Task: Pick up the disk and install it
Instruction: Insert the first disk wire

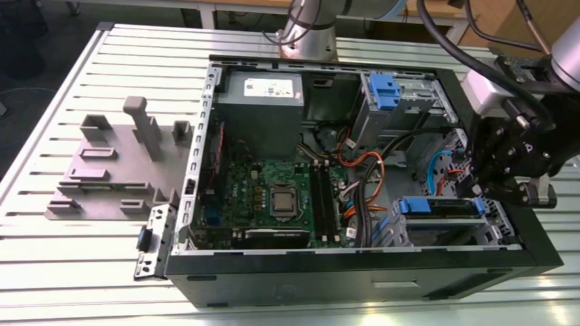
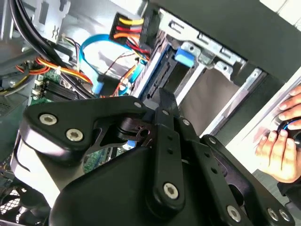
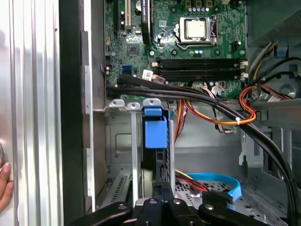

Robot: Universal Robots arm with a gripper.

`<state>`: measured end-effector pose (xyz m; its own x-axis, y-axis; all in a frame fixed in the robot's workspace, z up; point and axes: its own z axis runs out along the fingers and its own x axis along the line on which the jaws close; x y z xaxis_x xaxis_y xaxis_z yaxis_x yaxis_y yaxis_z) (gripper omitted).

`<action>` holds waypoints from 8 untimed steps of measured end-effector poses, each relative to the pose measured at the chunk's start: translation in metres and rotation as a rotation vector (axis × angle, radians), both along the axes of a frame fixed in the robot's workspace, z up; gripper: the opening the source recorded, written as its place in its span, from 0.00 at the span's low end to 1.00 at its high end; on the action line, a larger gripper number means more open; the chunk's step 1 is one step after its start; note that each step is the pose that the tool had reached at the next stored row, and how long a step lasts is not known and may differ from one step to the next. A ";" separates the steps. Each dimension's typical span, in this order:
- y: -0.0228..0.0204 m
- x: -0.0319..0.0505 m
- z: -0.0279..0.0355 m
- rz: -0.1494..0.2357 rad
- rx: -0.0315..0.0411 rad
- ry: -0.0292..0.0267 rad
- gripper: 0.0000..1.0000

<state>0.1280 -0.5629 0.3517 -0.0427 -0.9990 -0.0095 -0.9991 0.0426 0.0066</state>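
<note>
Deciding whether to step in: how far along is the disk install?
Done: the disk sits in the drive bay at the exterior view's lower right, blue carrier showing. In hand: the gripper hangs right at its edge; contact unclear. Left: full seating and release, which I can't confirm.

Motherboard (image 1: pixel 272 197) green; disk (image 1: pixel 439 206) rails blue; case (image 1: pixel 363 278) black.

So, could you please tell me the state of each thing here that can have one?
Computer case: lying flat, side open.
Disk: slotted in place, blue rails showing.
Gripper: hovering beside the disk.
Processor: seated, no cooler on it.
Power supply: mounted in the case's corner.
</note>
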 end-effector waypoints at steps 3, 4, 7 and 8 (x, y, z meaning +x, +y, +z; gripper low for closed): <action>0.0037 0.0055 0.0000 0.000 -0.0001 0.0001 0.11; 0.0050 0.0073 0.0000 0.000 -0.0002 0.0001 0.11; 0.0092 0.0123 -0.0001 0.000 -0.0004 0.0000 0.11; 0.0106 0.0136 0.0000 0.000 -0.0005 0.0001 0.11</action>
